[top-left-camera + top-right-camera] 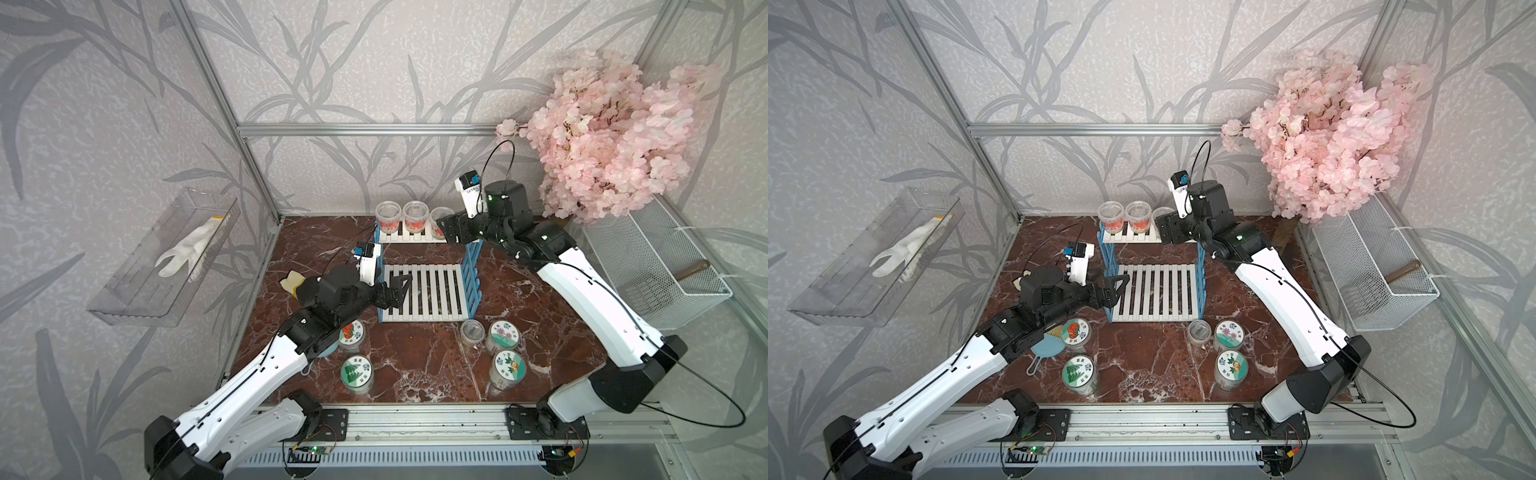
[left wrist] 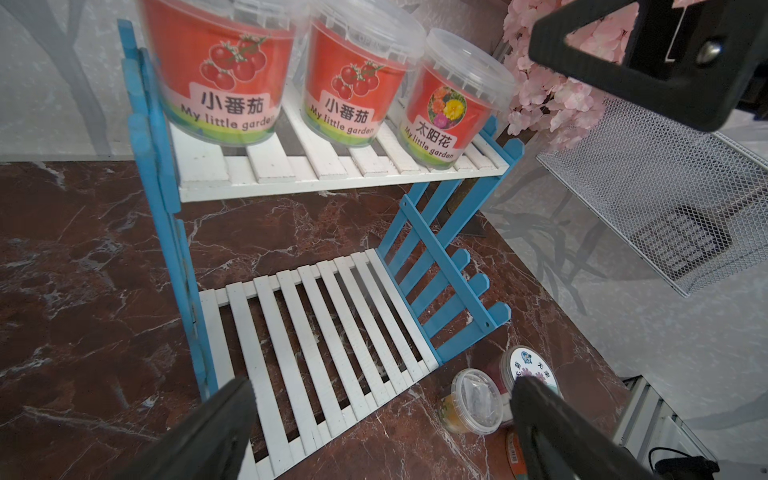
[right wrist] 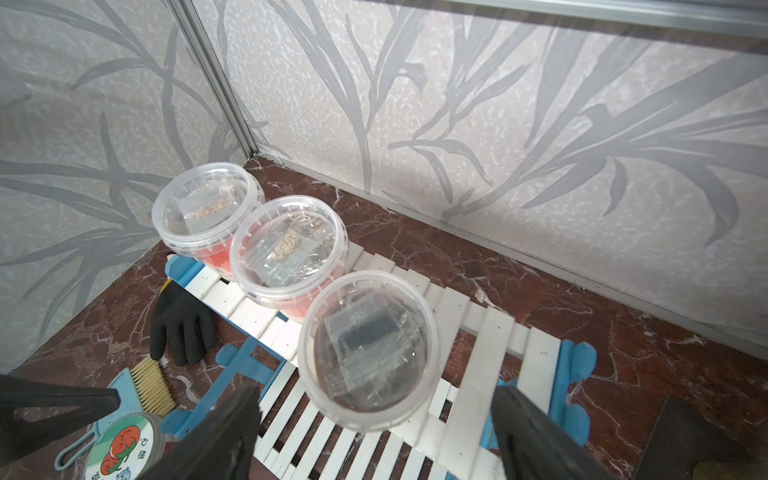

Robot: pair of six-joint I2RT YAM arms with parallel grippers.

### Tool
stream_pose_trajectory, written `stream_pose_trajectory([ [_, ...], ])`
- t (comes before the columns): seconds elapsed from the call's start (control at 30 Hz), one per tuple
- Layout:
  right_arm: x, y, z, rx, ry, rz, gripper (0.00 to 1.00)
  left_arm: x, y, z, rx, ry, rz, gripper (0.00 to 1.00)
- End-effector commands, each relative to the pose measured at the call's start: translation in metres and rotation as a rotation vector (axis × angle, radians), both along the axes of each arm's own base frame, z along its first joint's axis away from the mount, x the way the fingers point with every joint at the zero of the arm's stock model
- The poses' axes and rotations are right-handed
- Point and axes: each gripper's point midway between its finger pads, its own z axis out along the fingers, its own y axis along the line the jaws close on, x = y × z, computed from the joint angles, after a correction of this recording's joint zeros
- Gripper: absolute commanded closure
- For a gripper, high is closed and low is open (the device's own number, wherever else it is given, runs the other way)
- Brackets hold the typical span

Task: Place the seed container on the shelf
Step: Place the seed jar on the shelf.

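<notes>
The shelf [image 1: 422, 293] has white slatted tiers and blue picket sides. On its upper tier [image 2: 332, 174] stand three clear-lidded seed containers: two tomato tubs [image 2: 224, 70] [image 2: 353, 79] and a flower-label tub [image 2: 451, 99] at the right end. My right gripper [image 3: 376, 390] hovers over this flower tub [image 3: 370, 345] with its jaws open, a gap on either side. In both top views the right gripper [image 1: 444, 229] [image 1: 1165, 230] partly hides that tub. My left gripper [image 2: 382, 386] [image 1: 399, 291] is open and empty over the lower tier's front left part.
In front of the shelf stand a small clear tub [image 1: 472, 332] and several lidded jars [image 1: 504, 334] [image 1: 357, 374]. A black glove [image 3: 180, 324], a brush [image 3: 153, 386] and a blue dustpan [image 1: 1046, 347] lie left. A clear wall tray [image 1: 166, 257], a wire basket [image 1: 656, 266] and a pink blossom tree [image 1: 615, 133] line the sides.
</notes>
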Motion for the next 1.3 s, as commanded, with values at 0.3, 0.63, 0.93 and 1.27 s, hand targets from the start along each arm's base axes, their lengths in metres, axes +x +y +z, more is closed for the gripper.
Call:
stream_pose_trajectory([
  [0.3, 0.009, 0.01, -0.007, -0.033, 0.082, 0.0, 0.07, 0.007, -0.02, 0.048, -0.057, -0.122, -0.088, 0.0],
  [0.63, 0.023, 0.013, -0.021, -0.072, 0.107, -0.023, 0.1, 0.015, -0.028, 0.053, -0.067, -0.125, -0.093, 0.0],
  [0.93, 0.026, 0.014, -0.026, -0.09, 0.113, -0.016, 0.14, 0.016, -0.026, 0.047, -0.051, -0.112, -0.084, 0.0],
  [1.27, 0.026, 0.009, -0.019, -0.067, 0.08, 0.002, 0.25, 0.015, -0.023, 0.045, -0.041, -0.102, -0.072, 0.0],
])
